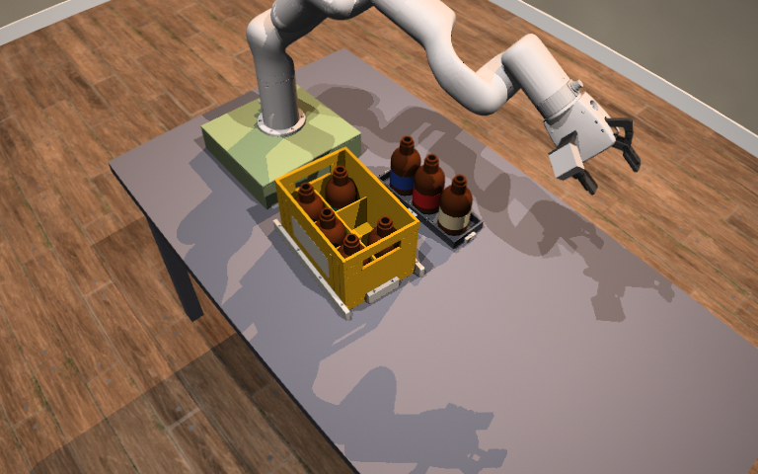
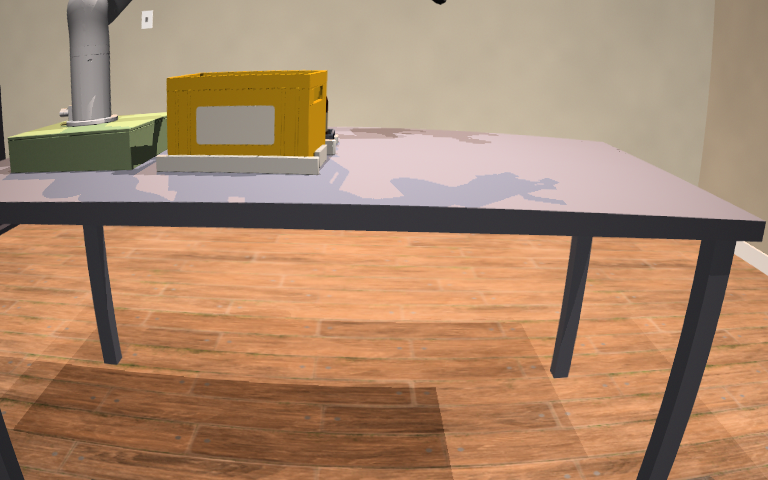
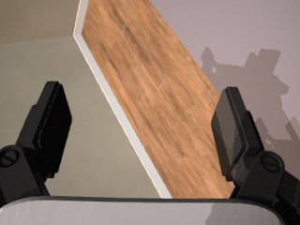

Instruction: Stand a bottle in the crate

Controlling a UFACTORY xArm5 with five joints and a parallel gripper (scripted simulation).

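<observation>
A yellow crate (image 1: 346, 223) stands on the table and holds several brown bottles; its middle cell on the tray side (image 1: 357, 212) is empty. The crate also shows in the exterior view (image 2: 246, 113). Right of it a dark tray (image 1: 432, 214) holds three upright brown bottles: one with a blue label (image 1: 403, 166), one with a red label (image 1: 428, 183), one with a cream label (image 1: 455, 204). My gripper (image 1: 612, 159) is open and empty, high above the table's far edge, well right of the tray. In the wrist view my gripper (image 3: 142, 102) has only floor, wall and table between its fingers.
The arm's green base block (image 1: 279, 139) stands behind the crate. The crate rests on white rails (image 1: 313, 268). The table's far edge runs under the gripper.
</observation>
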